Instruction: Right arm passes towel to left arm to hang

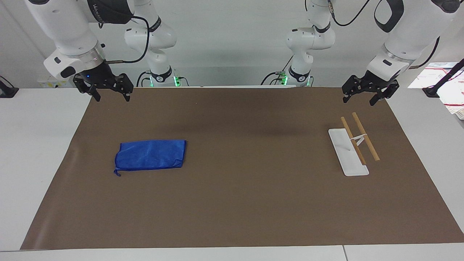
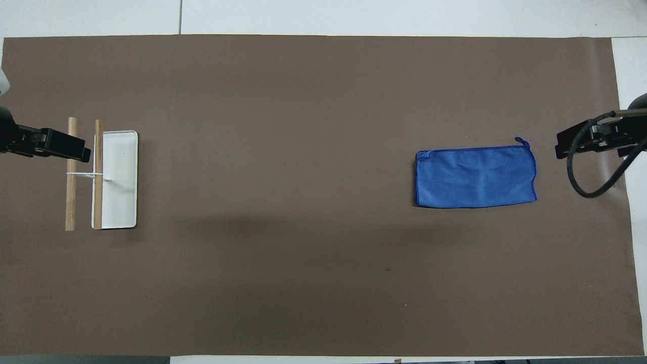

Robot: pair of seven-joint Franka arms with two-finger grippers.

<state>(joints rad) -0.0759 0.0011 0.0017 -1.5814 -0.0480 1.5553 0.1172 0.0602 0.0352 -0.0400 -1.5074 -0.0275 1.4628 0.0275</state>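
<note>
The blue towel (image 1: pixel 150 154) lies folded flat on the brown mat (image 1: pixel 239 203), toward the right arm's end, its loop cord (image 1: pixel 116 173) at a corner. It also shows in the overhead view (image 2: pixel 475 177). My right gripper (image 1: pixel 111 97) hangs open and empty, raised over the mat's edge at its own end, apart from the towel; it also shows in the overhead view (image 2: pixel 591 141). My left gripper (image 1: pixel 359 100) hangs open and empty, raised over the mat's edge at the left arm's end, and shows at the edge of the overhead view (image 2: pixel 76 149). Both arms wait.
A small rack (image 1: pixel 348 156) with a white base and two wooden bars (image 1: pixel 366 141) stands on the mat toward the left arm's end, below the left gripper; it also shows in the overhead view (image 2: pixel 119 177). Papers (image 1: pixel 449 83) lie off the mat near that end.
</note>
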